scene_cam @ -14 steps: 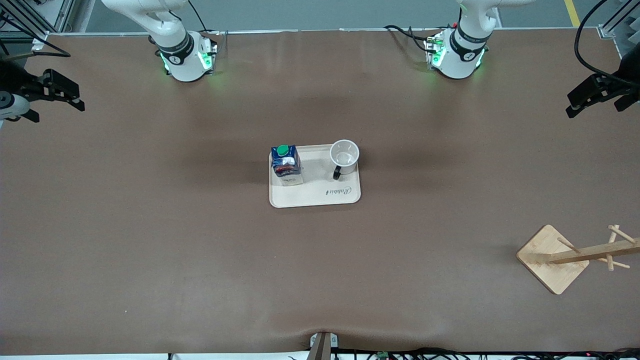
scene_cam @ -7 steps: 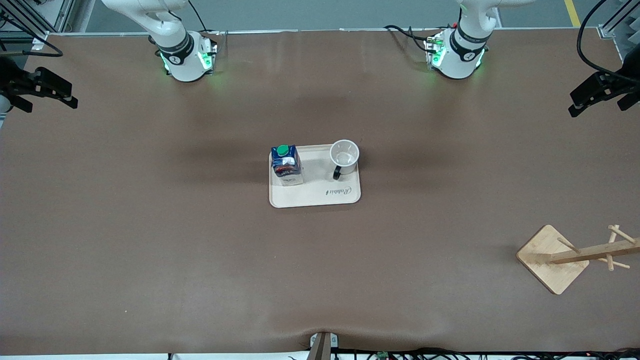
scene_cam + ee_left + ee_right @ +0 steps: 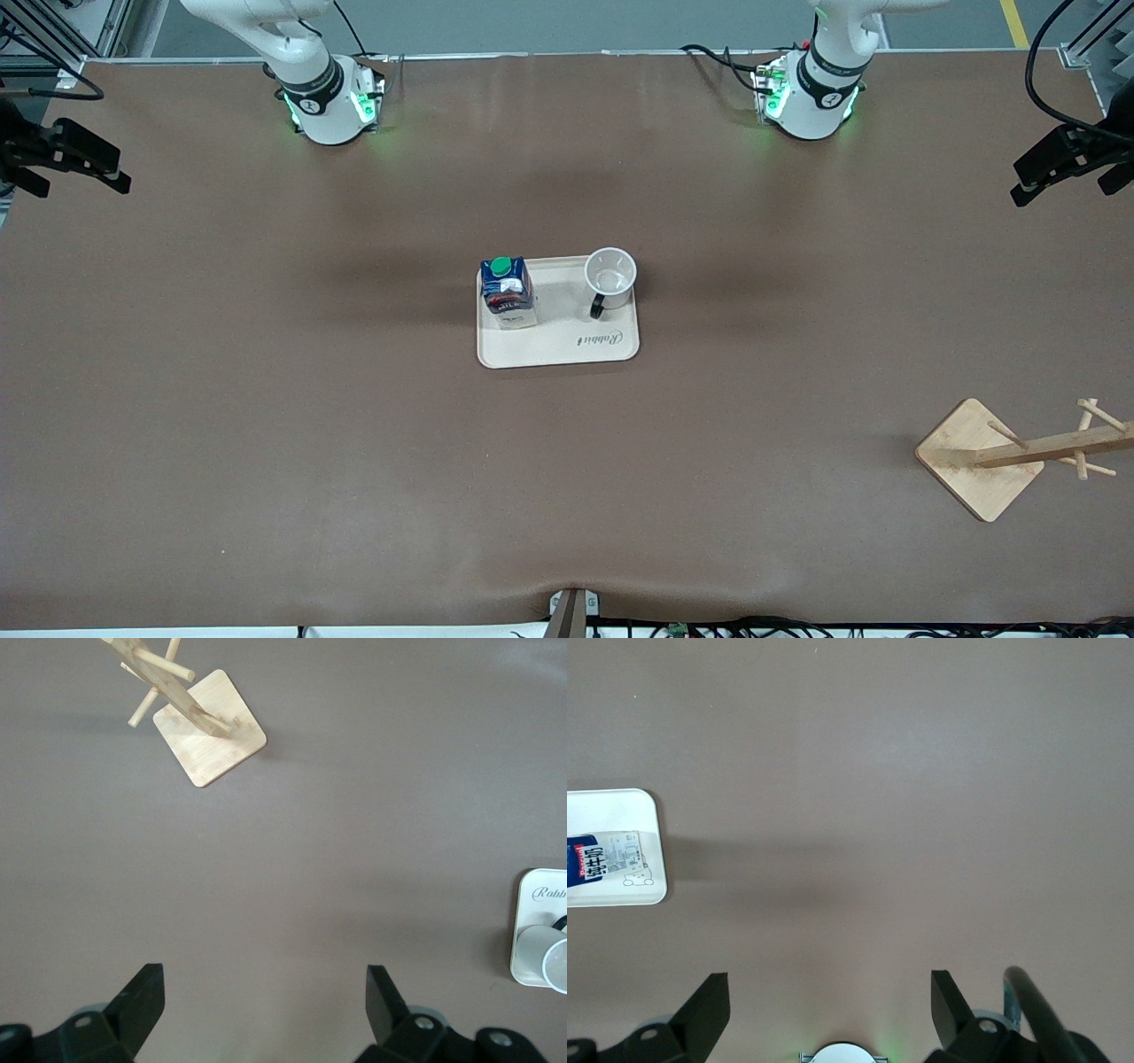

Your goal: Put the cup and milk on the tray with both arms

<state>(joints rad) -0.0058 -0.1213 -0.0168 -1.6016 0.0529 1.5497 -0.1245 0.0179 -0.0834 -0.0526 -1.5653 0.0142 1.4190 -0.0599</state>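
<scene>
Right gripper (image 3: 84,159) drifted outward, brown table (image 3: 354,461)

Lots gets clipped here. In the left wrist view the tray (image 3: 537,904) and cup (image 3: 542,958) are cut by the edge (only "Rabb" of the lettering shows), and the rack (image 3: 182,700) loses its top. The right wrist view shows just one end of the tray (image 3: 620,846) and part of the milk (image 3: 594,861). From the front, both arms run out of view, the cup's (image 3: 610,275) smiley face can't be seen, and the milk's (image 3: 507,291) label is too small to read.
</scene>
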